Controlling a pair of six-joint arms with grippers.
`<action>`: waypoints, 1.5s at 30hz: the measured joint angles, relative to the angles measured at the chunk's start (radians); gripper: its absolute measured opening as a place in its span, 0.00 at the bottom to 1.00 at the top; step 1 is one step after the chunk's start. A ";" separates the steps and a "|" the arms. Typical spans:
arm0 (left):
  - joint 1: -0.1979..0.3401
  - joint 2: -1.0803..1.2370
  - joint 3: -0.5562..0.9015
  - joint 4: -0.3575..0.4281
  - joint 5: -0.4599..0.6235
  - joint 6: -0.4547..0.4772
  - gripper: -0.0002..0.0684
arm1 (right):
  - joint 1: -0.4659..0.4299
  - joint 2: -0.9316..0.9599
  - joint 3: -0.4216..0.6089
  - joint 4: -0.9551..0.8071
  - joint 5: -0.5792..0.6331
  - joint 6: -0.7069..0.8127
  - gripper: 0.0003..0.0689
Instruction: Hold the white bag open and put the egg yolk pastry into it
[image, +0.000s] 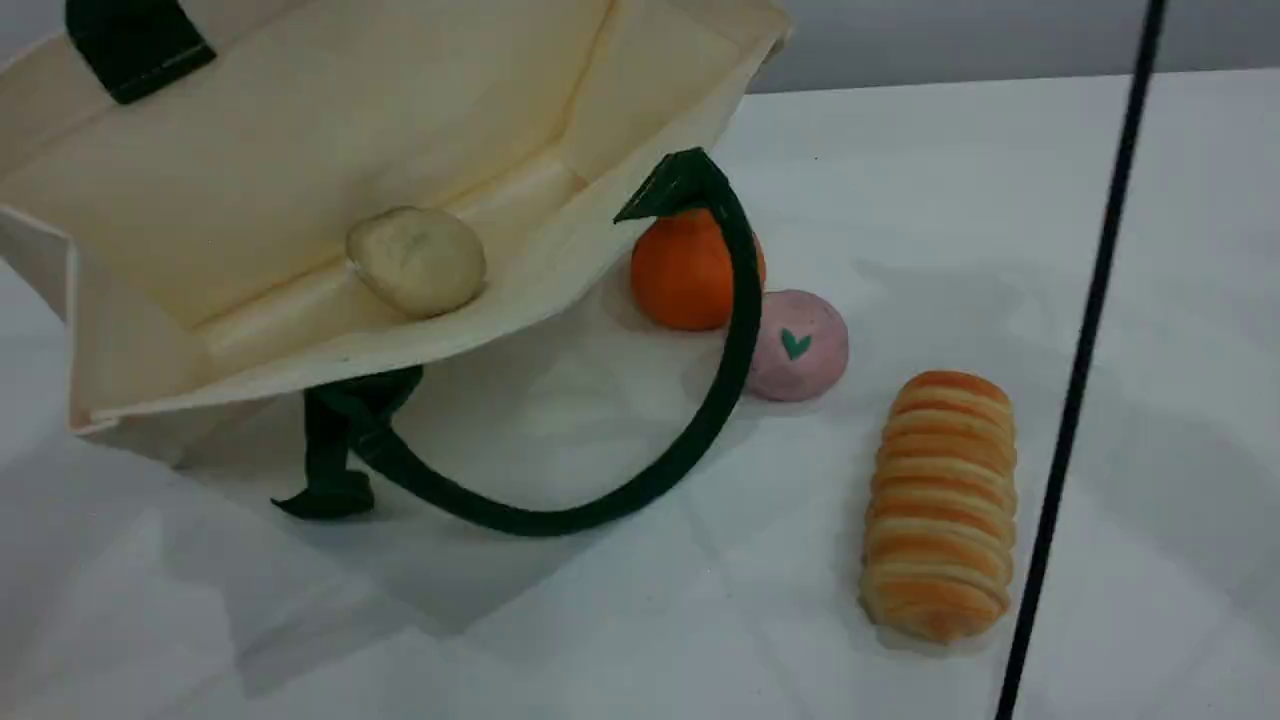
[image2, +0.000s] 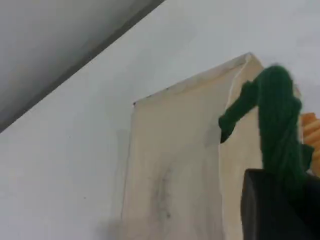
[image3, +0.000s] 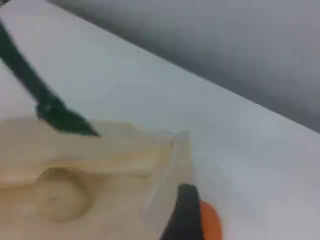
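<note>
The white bag (image: 300, 150) lies with its mouth open toward the scene camera and its upper side lifted. The egg yolk pastry (image: 415, 260) rests inside on the bag's lower wall. In the left wrist view my left gripper (image2: 272, 200) is shut on the bag's green handle (image2: 277, 125), with the cream cloth (image2: 175, 165) hanging beyond it. The right wrist view looks down at the bag (image3: 100, 165) and the pastry (image3: 57, 200) inside it. My right gripper (image3: 182, 220) hovers near the bag's rim, open and empty. Neither gripper shows in the scene view.
The bag's other green handle (image: 700, 420) loops over the table in front. An orange (image: 685, 270) and a pink ball with a green heart (image: 797, 345) sit just right of the bag. A striped bread roll (image: 940, 505) lies further right. A black cable (image: 1080, 360) crosses the right side.
</note>
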 joint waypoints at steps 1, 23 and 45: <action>0.000 -0.001 0.000 0.014 -0.001 0.000 0.25 | -0.009 0.000 0.000 0.000 0.001 0.000 0.84; 0.000 -0.191 -0.004 0.299 0.003 -0.276 0.86 | -0.017 -0.339 -0.001 -0.206 0.110 0.180 0.84; 0.000 -1.035 0.565 0.312 0.004 -0.391 0.86 | -0.017 -1.063 -0.001 -0.419 0.715 0.530 0.84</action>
